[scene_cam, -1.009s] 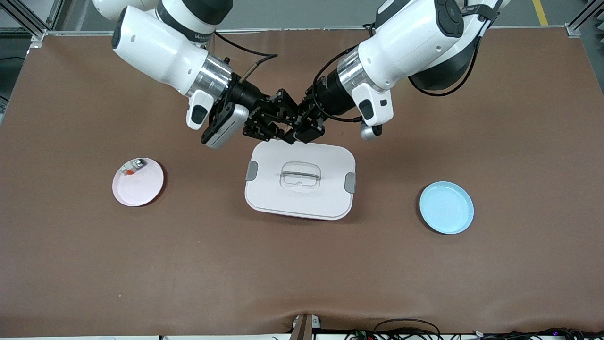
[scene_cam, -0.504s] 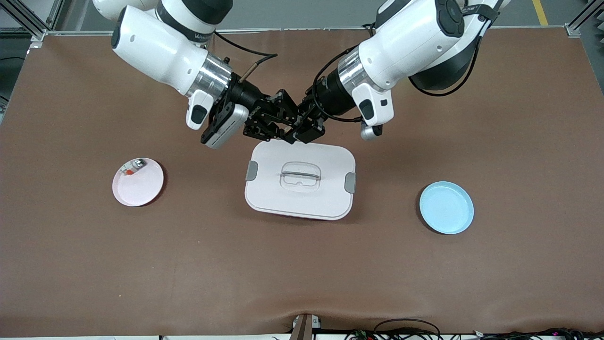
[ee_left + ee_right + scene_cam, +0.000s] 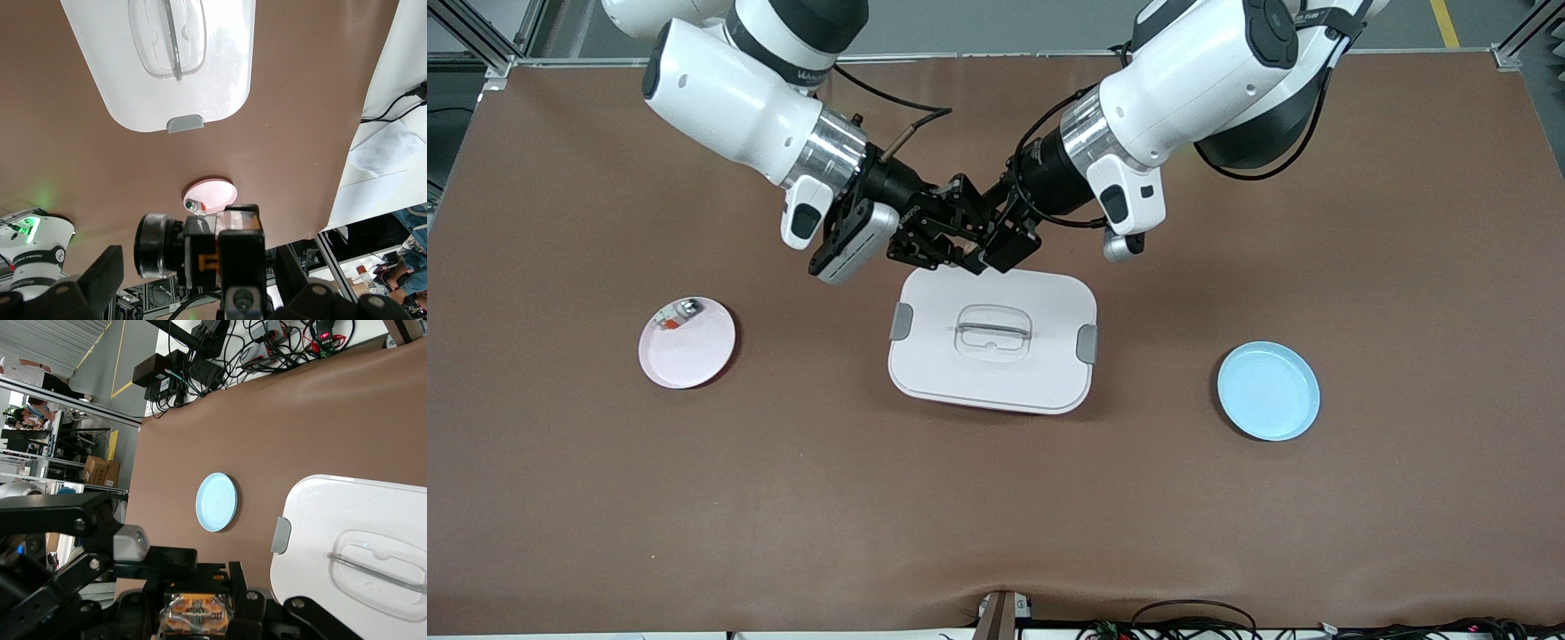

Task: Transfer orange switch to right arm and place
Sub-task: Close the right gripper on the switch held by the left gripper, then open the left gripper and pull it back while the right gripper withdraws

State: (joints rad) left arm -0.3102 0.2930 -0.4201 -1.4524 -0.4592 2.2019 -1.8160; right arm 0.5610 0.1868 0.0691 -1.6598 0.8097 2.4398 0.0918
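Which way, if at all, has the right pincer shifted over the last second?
No: hardly at all. The right pincer, meeting the left pincer above the white lidded box, essentially held its place.

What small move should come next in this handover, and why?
Probably secure the right gripper's hold on the tiny black switch with the orange centre, then have the left gripper back away. Both grippers meet in the air over the edge of the white lidded container, with the switch between them. It is not yet on its way to a plate.
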